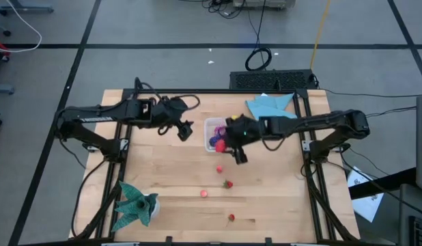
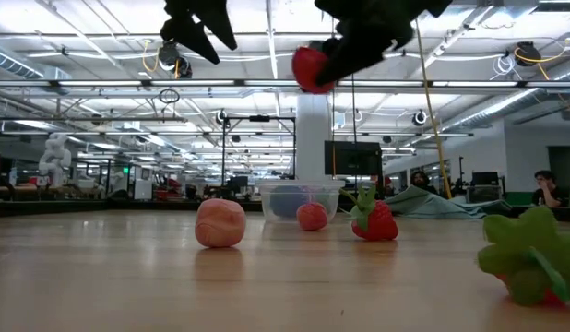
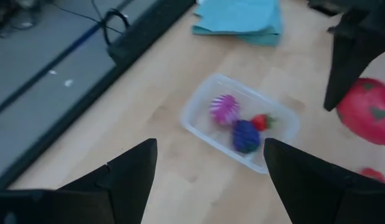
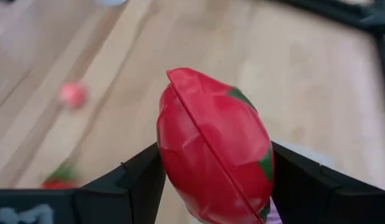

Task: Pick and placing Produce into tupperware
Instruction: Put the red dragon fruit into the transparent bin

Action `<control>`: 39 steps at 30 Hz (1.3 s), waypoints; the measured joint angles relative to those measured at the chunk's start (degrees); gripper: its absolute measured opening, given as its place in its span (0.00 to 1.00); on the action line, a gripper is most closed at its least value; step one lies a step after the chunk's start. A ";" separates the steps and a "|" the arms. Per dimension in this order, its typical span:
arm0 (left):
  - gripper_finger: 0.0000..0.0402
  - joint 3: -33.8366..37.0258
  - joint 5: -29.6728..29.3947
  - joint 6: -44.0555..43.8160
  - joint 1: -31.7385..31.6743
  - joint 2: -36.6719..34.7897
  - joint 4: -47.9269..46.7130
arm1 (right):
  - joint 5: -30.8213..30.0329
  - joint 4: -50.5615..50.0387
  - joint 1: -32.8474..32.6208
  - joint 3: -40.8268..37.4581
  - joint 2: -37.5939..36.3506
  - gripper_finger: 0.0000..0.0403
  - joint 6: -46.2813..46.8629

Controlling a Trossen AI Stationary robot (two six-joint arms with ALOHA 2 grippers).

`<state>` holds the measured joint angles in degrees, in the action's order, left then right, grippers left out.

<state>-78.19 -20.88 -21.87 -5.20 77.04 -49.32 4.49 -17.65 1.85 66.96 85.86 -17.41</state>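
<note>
Oval red fruit aloft beside clear tupperware (purple, pink, red pieces inside).

Setting: large open robotics lab or industrial workshop hall. Evidence: high ceiling with exposed beams, pipes and rows of strip lights; a white column mid-hall; further rigs and benches receding into the background; dark monitors on stands; people seated at the far right. Grey floor marked with dark lines, loose cables trailing across it. Wooden counter set in a black metal frame, carrying two dark arms.
</note>
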 joint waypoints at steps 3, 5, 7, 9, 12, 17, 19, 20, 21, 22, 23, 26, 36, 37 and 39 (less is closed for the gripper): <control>0.74 -0.01 -0.24 3.44 -3.59 -1.54 0.00 | 0.21 4.29 3.18 0.04 0.41 0.59 0.01; 0.74 0.00 -0.25 5.24 -6.02 -2.90 -0.06 | 0.30 5.86 5.14 0.04 1.27 0.59 0.07; 0.74 0.00 -0.26 6.38 -8.20 -4.36 -0.01 | 1.72 8.05 7.08 0.07 2.45 0.59 1.21; 0.74 -0.02 -0.27 6.78 -9.93 -5.69 -0.04 | 4.46 9.99 8.60 -0.03 4.58 0.59 3.32; 0.74 0.00 -0.23 6.77 -11.89 -7.85 -0.22 | 7.58 13.03 9.96 0.05 8.09 0.59 5.13; 0.74 -0.02 -0.09 6.75 -12.58 -10.05 -0.12 | 7.79 14.16 10.58 0.15 13.57 0.59 5.80; 0.74 -0.02 -0.06 6.81 -12.54 -10.52 -0.40 | 7.80 13.86 10.58 0.17 14.79 0.59 5.84; 0.74 -0.02 -0.07 7.08 -12.50 -10.56 -0.34 | 7.80 13.80 10.58 0.17 15.39 0.59 5.84; 0.74 -0.02 -0.07 7.59 -12.46 -10.54 -0.37 | 7.78 13.99 10.58 0.17 15.90 0.59 5.84; 0.74 -0.02 -0.05 8.05 -12.45 -10.45 -0.43 | 7.80 13.93 10.58 0.17 16.37 0.59 5.84; 0.74 -0.02 -0.06 8.30 -12.45 -10.37 -0.46 | 7.76 13.90 10.65 0.17 16.68 0.59 5.85; 0.74 -0.02 -0.07 8.43 -12.45 -10.29 -0.44 | 7.76 13.87 11.30 0.17 17.45 0.59 6.21; 0.74 0.00 -0.07 8.68 -12.45 -10.04 -0.60 | 7.65 12.02 15.19 0.17 17.53 0.59 7.89; 0.74 0.00 -0.07 8.67 -12.45 -10.05 -0.59 | 7.63 11.83 15.47 0.17 17.91 0.59 7.74; 0.74 0.00 -0.08 8.69 -12.45 -10.09 -0.59 | 7.52 11.03 15.78 0.17 18.25 0.59 7.72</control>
<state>-78.19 -20.96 -13.18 -17.65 66.95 -49.91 12.02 -6.62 17.63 67.13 104.12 -9.69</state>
